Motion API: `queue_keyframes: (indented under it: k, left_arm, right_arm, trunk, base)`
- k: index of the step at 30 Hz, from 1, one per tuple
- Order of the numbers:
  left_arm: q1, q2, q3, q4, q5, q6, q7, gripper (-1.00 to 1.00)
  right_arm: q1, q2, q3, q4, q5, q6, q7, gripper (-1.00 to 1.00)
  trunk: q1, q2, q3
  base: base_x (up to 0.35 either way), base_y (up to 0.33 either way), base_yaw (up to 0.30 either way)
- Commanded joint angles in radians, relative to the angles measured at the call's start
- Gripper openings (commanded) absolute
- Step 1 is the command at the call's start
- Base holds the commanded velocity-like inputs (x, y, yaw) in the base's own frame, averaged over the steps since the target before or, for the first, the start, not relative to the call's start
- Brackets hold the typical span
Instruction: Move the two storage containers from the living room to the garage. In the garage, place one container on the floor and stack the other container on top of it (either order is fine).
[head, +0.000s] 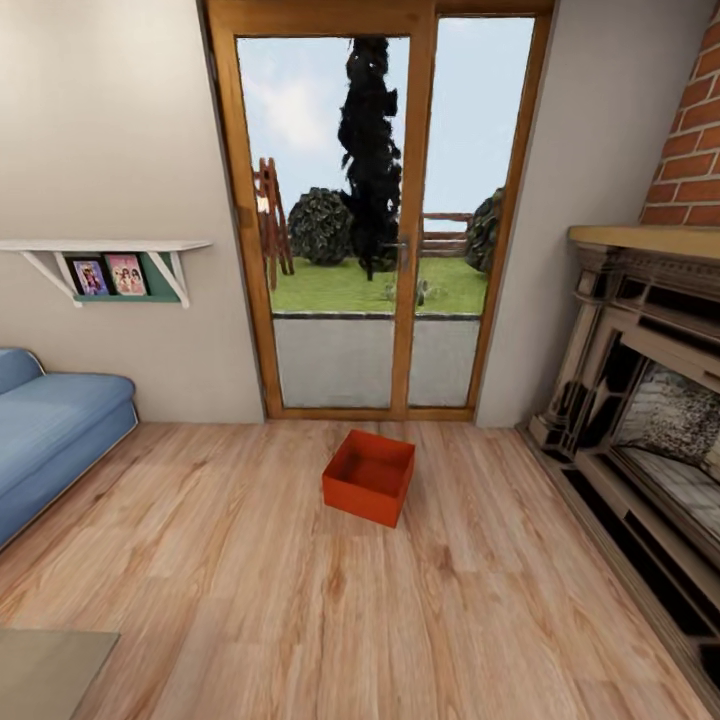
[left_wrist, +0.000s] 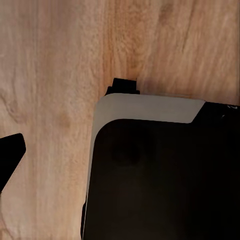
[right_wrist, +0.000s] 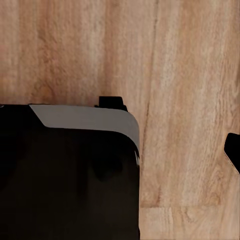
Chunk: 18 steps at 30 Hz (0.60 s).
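One orange-red open-top storage container (head: 369, 477) sits empty on the light wood floor (head: 250, 560) of the living room, just in front of the glass door and a few steps ahead of me. The second container and the garage are out of view. Both wrist views look straight down at wood planks. A dark fingertip (left_wrist: 11, 155) pokes in at the edge of the left wrist view, and another dark fingertip (right_wrist: 234, 150) at the edge of the right wrist view. How the jaws stand cannot be read.
A blue sofa (head: 50, 430) lines the left wall under a picture shelf (head: 110, 262). A brick fireplace (head: 640, 400) juts in at the right. The wood-framed glass door (head: 370, 250) is shut. A glass table corner (head: 50, 670) sits lower left. My black base (left_wrist: 160, 180) (right_wrist: 65, 175) shows below the wrists.
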<state>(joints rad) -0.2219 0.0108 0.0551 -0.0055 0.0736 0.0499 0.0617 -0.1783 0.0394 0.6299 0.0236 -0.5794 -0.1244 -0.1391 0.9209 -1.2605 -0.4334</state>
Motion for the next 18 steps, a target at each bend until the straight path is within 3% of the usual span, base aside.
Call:
queue_keyframes:
  k: [1, 18]
  left_arm:
    - [0.000, 0.000, 0.005, -0.001, 0.008, 0.004, 0.001, 1.00]
    - [0.000, 0.001, 0.005, -0.001, 0.008, 0.004, 0.001, 1.00]
  right_arm:
    - [-0.001, 0.001, 0.008, 0.002, -0.008, -0.004, -0.001, 1.00]
    - [-0.001, 0.001, 0.008, 0.002, -0.008, -0.004, -0.001, 1.00]
  trunk:
    - [0.001, -0.001, -0.001]
    - [0.001, -0.001, -0.001]
  base:
    - [0.324, 0.000, 0.000]
    - [0.324, 0.000, 0.000]
